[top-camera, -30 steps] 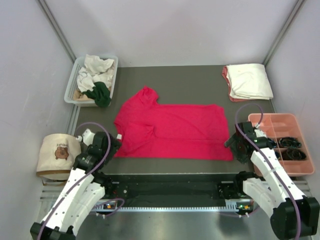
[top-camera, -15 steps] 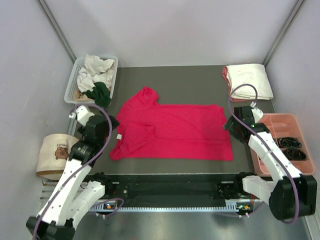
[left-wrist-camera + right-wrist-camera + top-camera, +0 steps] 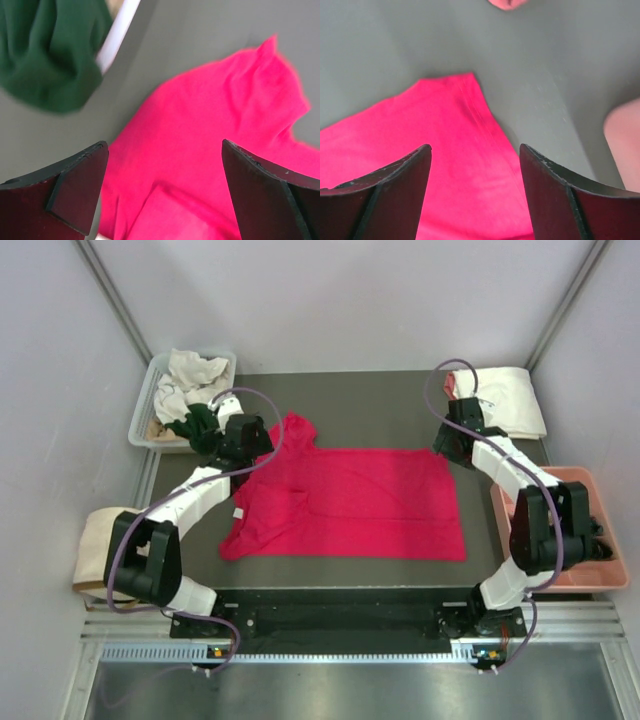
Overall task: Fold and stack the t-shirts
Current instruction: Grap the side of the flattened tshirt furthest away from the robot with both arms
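Shirt folding partly done: crimson t-shirt (image 3: pixel 345 502) lies spread at mid-surface, both grippers empty above its far edge.
You have a folded pile (image 3: pixel 497 402) at the far right corner, cream-white over salmon-pink. The red one is flat, soft and matte, with one sleeve tucked in. Crumpled shirts (image 3: pixel 190 375), white and dark green, wait in the slatted white bin (image 3: pixel 141 412). Your left gripper (image 3: pixel 164 160) gapes wide over the far sleeve, and your right gripper (image 3: pixel 475 160) stands open over the hem corner on the smooth grey surface (image 3: pixel 380 400).

Crimson t-shirt (image 3: pixel 350 502) flat, partly folded
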{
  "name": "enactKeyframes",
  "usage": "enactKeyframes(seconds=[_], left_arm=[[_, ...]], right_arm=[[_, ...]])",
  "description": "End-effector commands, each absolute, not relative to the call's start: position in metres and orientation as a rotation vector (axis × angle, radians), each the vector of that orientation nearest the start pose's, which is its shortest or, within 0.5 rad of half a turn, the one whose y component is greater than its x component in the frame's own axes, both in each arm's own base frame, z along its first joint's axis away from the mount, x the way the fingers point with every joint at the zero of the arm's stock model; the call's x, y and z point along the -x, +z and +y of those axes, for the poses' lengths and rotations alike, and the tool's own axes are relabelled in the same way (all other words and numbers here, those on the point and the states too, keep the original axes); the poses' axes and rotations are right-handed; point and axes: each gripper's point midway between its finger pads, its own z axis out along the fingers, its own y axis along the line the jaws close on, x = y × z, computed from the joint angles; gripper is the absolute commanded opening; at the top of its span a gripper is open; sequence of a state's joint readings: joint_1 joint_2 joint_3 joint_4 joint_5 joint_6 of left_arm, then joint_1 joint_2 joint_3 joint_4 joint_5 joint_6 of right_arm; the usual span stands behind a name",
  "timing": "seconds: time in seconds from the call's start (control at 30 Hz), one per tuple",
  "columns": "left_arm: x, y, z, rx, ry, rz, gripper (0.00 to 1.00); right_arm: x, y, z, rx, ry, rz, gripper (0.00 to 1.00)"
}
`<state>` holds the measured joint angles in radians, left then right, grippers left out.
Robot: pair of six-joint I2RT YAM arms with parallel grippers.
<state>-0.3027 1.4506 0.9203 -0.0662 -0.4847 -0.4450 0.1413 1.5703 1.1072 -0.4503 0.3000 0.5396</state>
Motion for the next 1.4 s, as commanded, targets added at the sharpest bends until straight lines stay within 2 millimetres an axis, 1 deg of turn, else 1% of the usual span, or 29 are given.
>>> enactKeyframes(seconds=[0.0,0.03,0.07,0.13,0.2,0.23,0.27,0.4,0.47,0.6,0.73,0.9,1.17,1.37], left_arm=[[-0.442,0.189,-0.066,0.385,0.035,1.891,0.99],[-0.443,0.191,-0.067,0.380,0.032,1.891,0.99],[-0.443,0.190,-0.068,0.377,0.027,1.896,0.99],[-0.441,0.188,-0.068,0.374,0.029,1.903,0.99],[-0.437,0.188,-0.066,0.376,0.032,1.901,0.99],[-0.435,0.185,-0.065,0.376,0.036,1.906,0.99],[-0.434,0.185,-0.065,0.377,0.033,1.900,0.99],[-0.433,0.177,-0.065,0.376,0.039,1.918,0.99],[-0.434,0.177,-0.066,0.379,0.033,1.919,0.99],[-0.435,0.173,-0.067,0.384,0.029,1.927,0.99],[-0.434,0.170,-0.066,0.386,0.038,1.935,0.99],[-0.432,0.170,-0.064,0.391,0.045,1.933,0.99],[-0.433,0.167,-0.064,0.396,0.048,1.936,0.99],[-0.432,0.167,-0.062,0.399,0.059,1.936,0.99]], right_arm=[[-0.427,0.110,0.024,-0.586,-0.066,2.323,0.67],[-0.429,0.099,0.024,-0.591,-0.080,2.350,0.66],[-0.434,0.100,0.025,-0.597,-0.081,2.346,0.64],[-0.437,0.092,0.023,-0.619,-0.092,2.361,0.60],[-0.441,0.081,0.023,-0.649,-0.087,2.377,0.59],[-0.442,0.078,0.021,-0.665,-0.071,2.380,0.58],[-0.444,0.071,0.020,-0.678,-0.069,2.392,0.57],[-0.448,0.060,0.010,-0.729,-0.035,2.410,0.57],[-0.448,0.057,0.005,-0.747,-0.030,2.416,0.56],[-0.448,0.052,0.004,-0.751,-0.032,2.425,0.56],[-0.449,0.046,0.006,-0.751,-0.025,2.436,0.56],[-0.455,0.042,0.010,-0.751,0.009,2.446,0.56],[-0.457,0.034,0.014,-0.750,0.027,2.468,0.55],[-0.456,0.025,0.021,-0.735,0.063,2.505,0.46]])
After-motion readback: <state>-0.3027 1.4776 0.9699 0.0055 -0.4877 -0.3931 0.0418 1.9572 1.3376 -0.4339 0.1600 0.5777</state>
